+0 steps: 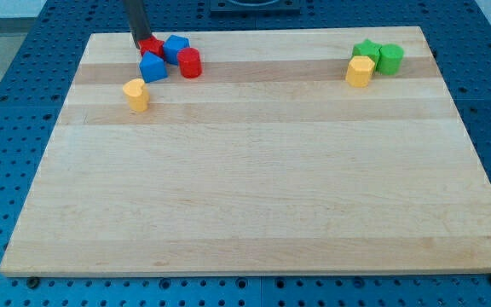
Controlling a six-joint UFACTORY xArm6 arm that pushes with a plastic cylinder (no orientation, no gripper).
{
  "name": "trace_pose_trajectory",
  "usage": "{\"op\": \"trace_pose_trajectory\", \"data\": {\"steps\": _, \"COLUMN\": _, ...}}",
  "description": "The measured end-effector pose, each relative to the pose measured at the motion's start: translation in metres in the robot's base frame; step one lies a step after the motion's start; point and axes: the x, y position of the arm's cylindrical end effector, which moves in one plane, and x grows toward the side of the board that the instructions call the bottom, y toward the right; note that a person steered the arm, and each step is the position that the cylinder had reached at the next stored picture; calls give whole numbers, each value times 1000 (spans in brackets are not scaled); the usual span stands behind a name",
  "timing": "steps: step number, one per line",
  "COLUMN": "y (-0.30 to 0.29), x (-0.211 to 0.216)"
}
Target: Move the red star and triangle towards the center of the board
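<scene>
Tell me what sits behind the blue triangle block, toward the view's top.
Behind the blue triangle sit a red block, partly covered by my tip, and another blue block. The red block's shape is unclear.

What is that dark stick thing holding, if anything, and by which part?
Nothing is held. My tip has no means of gripping; it only pushes. It stands at the view's left side of the small red star block, apparently touching it.

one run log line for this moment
tip: top left, at red star | blue triangle: below star | red cylinder: right | star, triangle: not centered
</scene>
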Motion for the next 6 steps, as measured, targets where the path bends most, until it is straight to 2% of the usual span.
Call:
{"op": "trace_pose_trajectory", "data": {"steps": 4, "y": 52, "x": 126}}
{"op": "trace_pose_trajectory", "data": {"steps": 6, "y": 39, "x": 137}}
